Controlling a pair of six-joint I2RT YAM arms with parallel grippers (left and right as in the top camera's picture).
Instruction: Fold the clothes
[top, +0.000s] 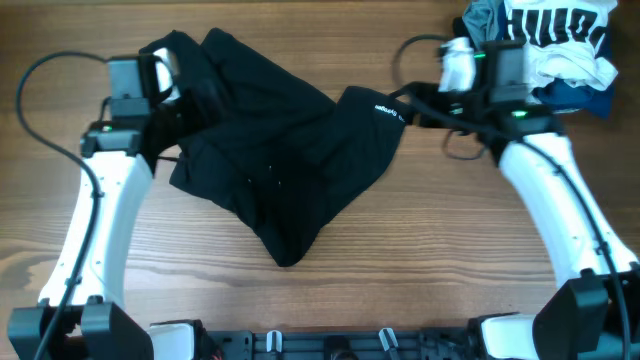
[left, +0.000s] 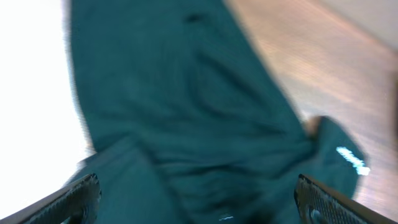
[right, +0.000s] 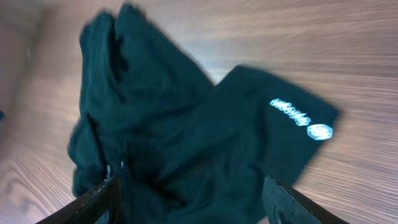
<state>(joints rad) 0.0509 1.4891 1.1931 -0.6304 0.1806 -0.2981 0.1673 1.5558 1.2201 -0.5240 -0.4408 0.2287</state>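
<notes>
The black garment (top: 280, 150) lies crumpled on the wooden table, one flap with a small white logo (top: 388, 110) pointing right. My left gripper (top: 172, 98) is at its upper-left edge. In the left wrist view its jaws (left: 198, 185) are wide open, with the fabric (left: 186, 112) spread between and beyond them. My right gripper (top: 412, 112) is beside the logo flap. In the right wrist view its jaws (right: 191, 186) are partly open over the cloth (right: 186, 137), and the logo (right: 301, 118) shows ahead to the right. Neither gripper grips the fabric.
A pile of other clothes sits at the back right corner: a white-and-navy lettered garment (top: 560, 25), a grey one (top: 485, 15) and a dark blue one (top: 575, 95). Bare wooden table (top: 420, 250) lies in front of the black garment.
</notes>
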